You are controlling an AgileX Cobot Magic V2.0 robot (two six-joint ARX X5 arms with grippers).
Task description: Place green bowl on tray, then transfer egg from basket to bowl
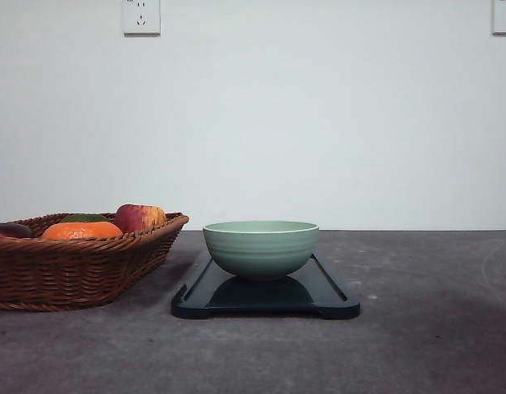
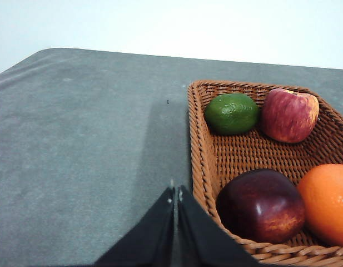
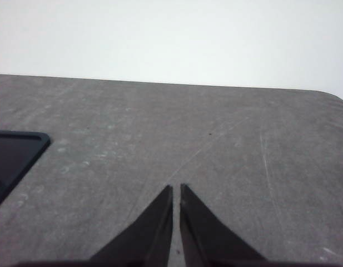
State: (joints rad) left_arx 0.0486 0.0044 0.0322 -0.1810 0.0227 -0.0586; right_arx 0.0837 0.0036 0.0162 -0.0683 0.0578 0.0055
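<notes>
One brown woven wicker basket point(image 1: 76, 258) sits at the lower left of the front view, holding four fruits: one dark maroon apple point(image 2: 261, 204), one orange point(image 2: 327, 203), one green lime point(image 2: 232, 113) and one red apple point(image 2: 289, 115). No egg can be made out among them. One pale sage-green ribbed ceramic bowl point(image 1: 261, 247) stands upright at frame centre on one flat blackish-green rectangular tray point(image 1: 326, 297), just right of the basket. In the left wrist view, the left gripper point(image 2: 175, 193) has its fingertips pressed together, empty, just beside the basket's braided rim. In the right wrist view, the right gripper point(image 3: 176, 189) is likewise closed and empty over bare grey tabletop point(image 3: 215, 144), with one tray corner at mid-left, well apart.
</notes>
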